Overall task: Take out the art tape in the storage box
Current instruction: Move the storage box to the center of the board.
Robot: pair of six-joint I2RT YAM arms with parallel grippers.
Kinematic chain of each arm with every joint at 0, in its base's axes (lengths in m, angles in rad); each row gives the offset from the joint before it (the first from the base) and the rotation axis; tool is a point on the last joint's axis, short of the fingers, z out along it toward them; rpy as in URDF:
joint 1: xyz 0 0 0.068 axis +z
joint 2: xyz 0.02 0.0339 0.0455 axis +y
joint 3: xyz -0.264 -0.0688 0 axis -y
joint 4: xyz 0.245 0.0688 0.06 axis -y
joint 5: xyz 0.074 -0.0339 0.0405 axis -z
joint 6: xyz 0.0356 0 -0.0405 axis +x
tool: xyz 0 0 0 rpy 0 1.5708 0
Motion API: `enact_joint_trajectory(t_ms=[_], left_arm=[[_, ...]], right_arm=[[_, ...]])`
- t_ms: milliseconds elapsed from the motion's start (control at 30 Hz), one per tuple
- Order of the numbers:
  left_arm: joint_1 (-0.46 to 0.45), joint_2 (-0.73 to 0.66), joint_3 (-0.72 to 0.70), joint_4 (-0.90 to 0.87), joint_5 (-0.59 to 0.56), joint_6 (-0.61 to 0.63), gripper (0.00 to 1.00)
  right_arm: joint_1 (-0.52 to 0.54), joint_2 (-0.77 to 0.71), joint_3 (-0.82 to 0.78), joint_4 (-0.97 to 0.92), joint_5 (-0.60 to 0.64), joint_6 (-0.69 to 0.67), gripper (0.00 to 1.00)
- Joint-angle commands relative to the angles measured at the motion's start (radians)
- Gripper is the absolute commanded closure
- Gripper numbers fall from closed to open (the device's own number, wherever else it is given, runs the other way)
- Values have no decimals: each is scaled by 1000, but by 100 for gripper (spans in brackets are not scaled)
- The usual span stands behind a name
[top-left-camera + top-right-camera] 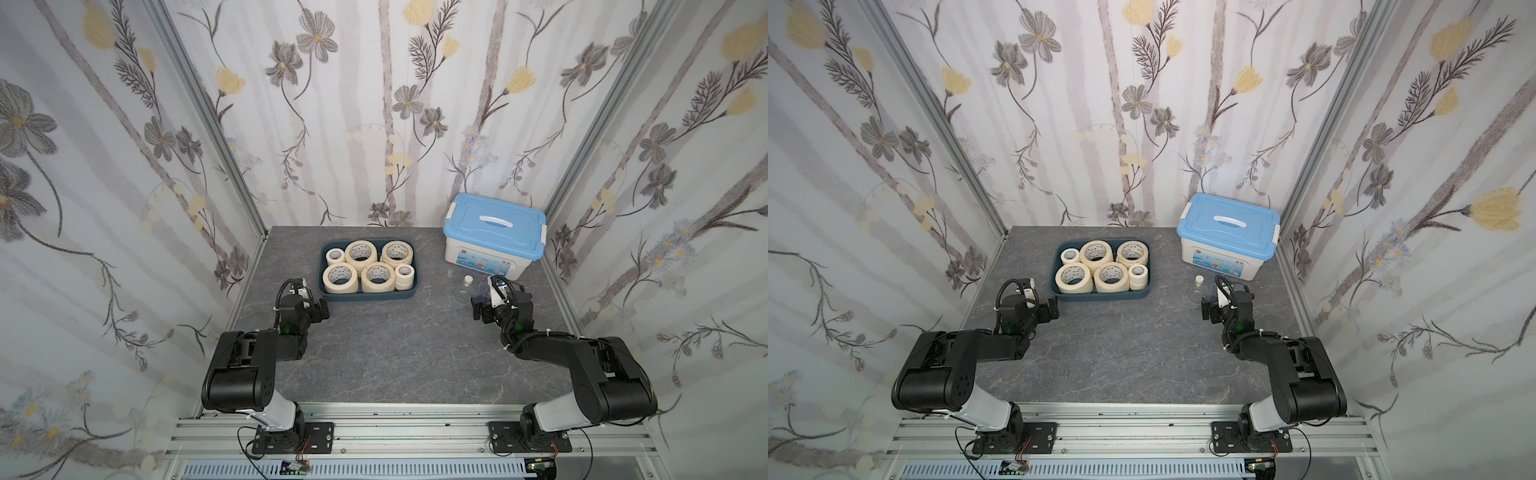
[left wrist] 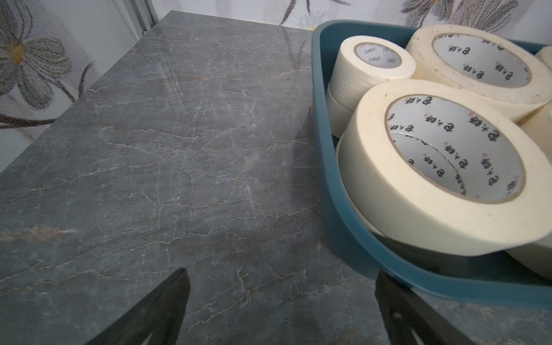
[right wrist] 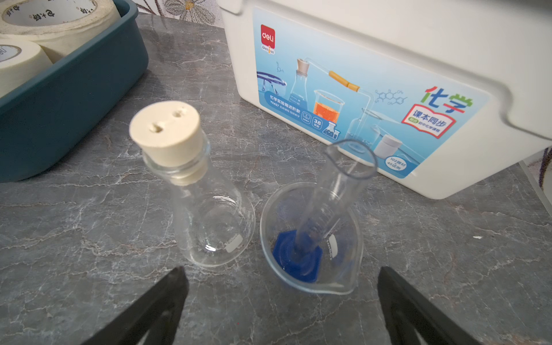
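1. six stacks of cream-beige ring-shaped art tape fill the shallow dark teal plastic storage box at the back middle of the grey marble-look table in both top views; left gripper near its front-left corner, right gripper well apart, near the white tub with light-blue lid.
2. left wrist: black fingers spread wide, holding nothing; box just beside one finger, rolls stacked in twos.
3. right wrist: jaws wide apart, empty, facing a clear glass flask with cream stopper and a clear beaker holding a blue-footed cylinder; the box corner shows beside them.
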Motion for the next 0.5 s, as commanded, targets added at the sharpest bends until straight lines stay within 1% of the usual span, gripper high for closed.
enact_joint_trajectory(t_ms=[0,133,233,267,333,400,467], left_arm=[[1,1,10,96,4,6,0],[2,0,10,96,6,6,0],[1,-1,9,97,1,6,0],[2,-11,15,83,-33,-9,0],[3,-65,53,-35,-103,-38,0],[2,-128,86,-139,-116,-39,0],[2,-221,115,-250,-165,-69,0]], right_arm=[[-5,-2,2,38,-7,6,0],[-5,-48,-8,22,66,39,0],[-6,-166,-33,-57,133,68,0],[-6,-216,-44,-100,151,74,0],[-6,-333,-69,-183,177,87,0],[-7,-463,-91,-288,204,115,0],[-7,-607,-107,-414,215,135,0]])
